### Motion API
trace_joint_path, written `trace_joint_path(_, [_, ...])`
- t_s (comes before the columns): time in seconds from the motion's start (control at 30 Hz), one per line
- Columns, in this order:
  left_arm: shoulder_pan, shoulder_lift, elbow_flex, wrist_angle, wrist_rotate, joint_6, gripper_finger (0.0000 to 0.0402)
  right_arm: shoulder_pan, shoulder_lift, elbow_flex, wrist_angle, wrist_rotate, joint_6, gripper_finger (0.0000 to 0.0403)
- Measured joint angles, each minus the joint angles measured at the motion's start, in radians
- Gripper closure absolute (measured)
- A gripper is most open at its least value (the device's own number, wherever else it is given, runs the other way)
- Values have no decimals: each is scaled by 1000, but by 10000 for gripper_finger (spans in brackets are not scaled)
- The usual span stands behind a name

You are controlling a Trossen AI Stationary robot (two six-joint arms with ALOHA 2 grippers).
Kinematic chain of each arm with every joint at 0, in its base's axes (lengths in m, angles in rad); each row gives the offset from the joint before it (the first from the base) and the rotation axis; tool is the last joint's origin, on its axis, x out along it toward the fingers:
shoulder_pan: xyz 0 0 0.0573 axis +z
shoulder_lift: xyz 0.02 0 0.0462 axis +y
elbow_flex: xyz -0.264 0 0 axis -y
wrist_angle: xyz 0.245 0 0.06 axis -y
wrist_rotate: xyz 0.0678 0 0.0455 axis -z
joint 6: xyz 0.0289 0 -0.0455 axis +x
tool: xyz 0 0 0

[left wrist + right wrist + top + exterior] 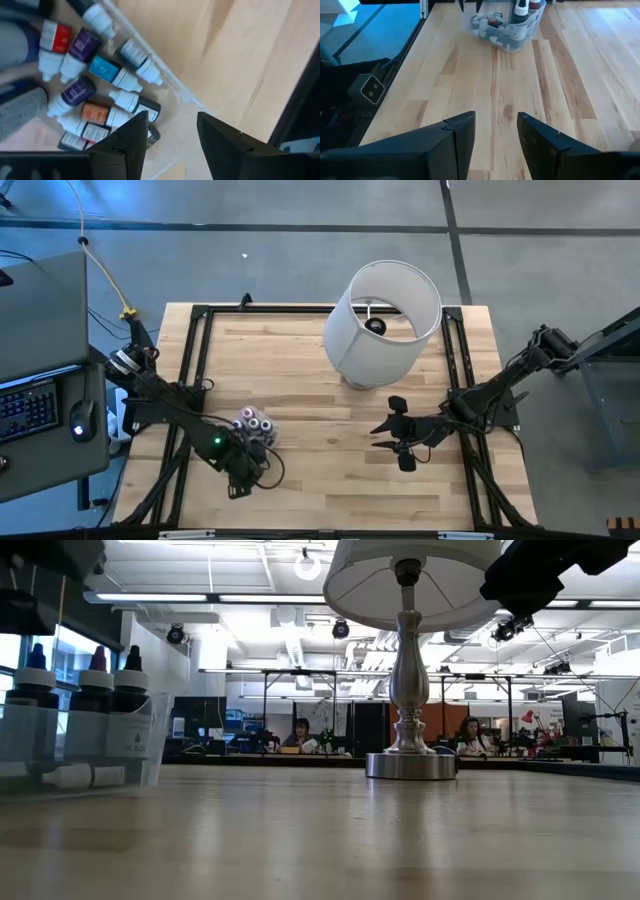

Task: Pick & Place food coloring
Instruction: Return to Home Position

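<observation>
Food coloring (254, 423) lies bunched at the table's near left, but I judge the work not done yet. Low view: three dropper bottles (95, 690) stand upright inside the clear tub (160, 735). Left gripper (171, 119) hovers above it, spread and empty; I read no labels. Right gripper (495, 120), well apart, gapes empty.

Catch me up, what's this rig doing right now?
The food coloring bottles sit in the clear bin on the left arm's side of the table. The left gripper hangs just over the bin, open and empty. The right gripper is also open and holds nothing, over bare wood near the lamp. Neither arm is handling a bottle at this moment.
</observation>
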Motion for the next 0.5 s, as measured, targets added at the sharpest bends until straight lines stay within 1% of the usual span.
trace_joint_path(0.07, [11,0,15,-1,8,31,232,0,0,0,3,5,0,263])
trace_joint_path(0.13, [35,0,35,-37,65,125,232,0,0,0,3,22,0,263])
trace_joint_path(0.2, [66,0,59,-106,95,173,232,0,0,0,4,60,-11,263])
trace_joint_path(0.3, [114,0,111,-238,87,186,232,0,-1,0,16,125,-71,263])
trace_joint_path(0.37, [122,0,150,-334,31,180,232,0,-14,0,21,158,-84,263])
trace_joint_path(0.43, [116,-9,190,-431,-68,175,232,0,-37,4,22,167,-70,263])
trace_joint_path(0.5, [93,-33,227,-540,-166,163,232,1,-71,9,21,155,-62,263])
